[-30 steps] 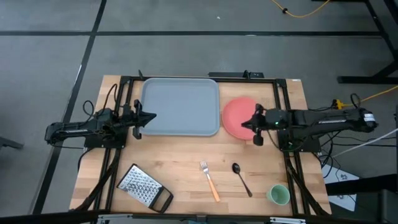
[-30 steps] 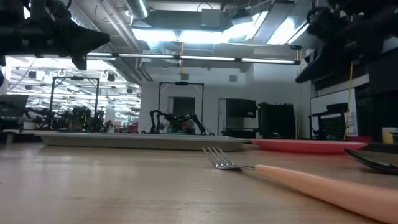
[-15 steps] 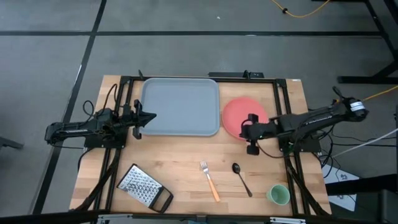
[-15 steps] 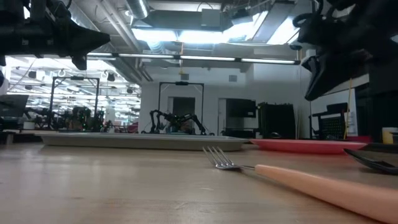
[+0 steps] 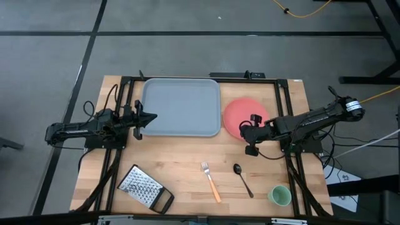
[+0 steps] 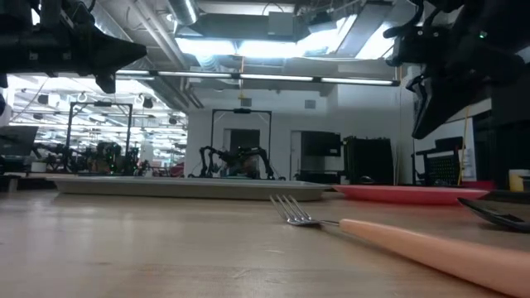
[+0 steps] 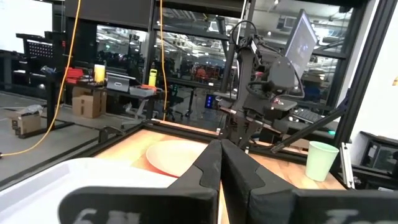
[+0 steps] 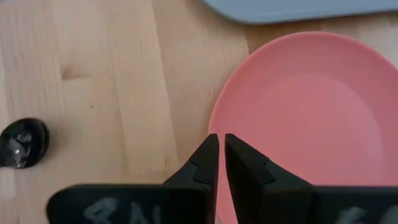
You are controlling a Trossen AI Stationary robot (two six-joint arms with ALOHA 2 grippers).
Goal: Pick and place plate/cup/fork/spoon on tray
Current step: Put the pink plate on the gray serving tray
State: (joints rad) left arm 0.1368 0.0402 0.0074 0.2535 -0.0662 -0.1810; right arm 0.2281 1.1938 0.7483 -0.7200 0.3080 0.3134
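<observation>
High view: your tray [image 5: 181,106] sits at the far-centre of the tabletop [image 5: 187,162], nothing on it yet. The plate [image 5: 240,117] lies flat just beside the tray's right end. Right tool [image 5: 251,133] hangs over the plate's near edge, empty, prob lining up for a rim grab since a flat plate gives no other hold. Left tool [image 5: 146,116] is parked at the tray's left edge, well clear of the work. Fork [image 5: 210,181] and spoon [image 5: 242,179] lie near each other toward the front; cup [image 5: 280,195] stands at front right. A grater [image 5: 145,189] sits front left, not your job.

Low view: fork [image 6: 389,238] lies flat in the foreground, tines pointing away. Tray [image 6: 190,187] and plate [image 6: 410,193] show as thin edges behind it. Right arm hangs above the plate.

Left wrist view: left tool [image 7: 221,163] is fully closed on nothing. Cup [image 7: 321,160] and plate [image 7: 180,157] visible beyond.

Right wrist view: right tool [image 8: 218,155] is nearly closed, a slim gap only, holding nothing, tips over the plate [image 8: 305,118] rim. You'd likely need to widen it before gripping. Spoon [image 8: 23,142] bowl off to one side.
</observation>
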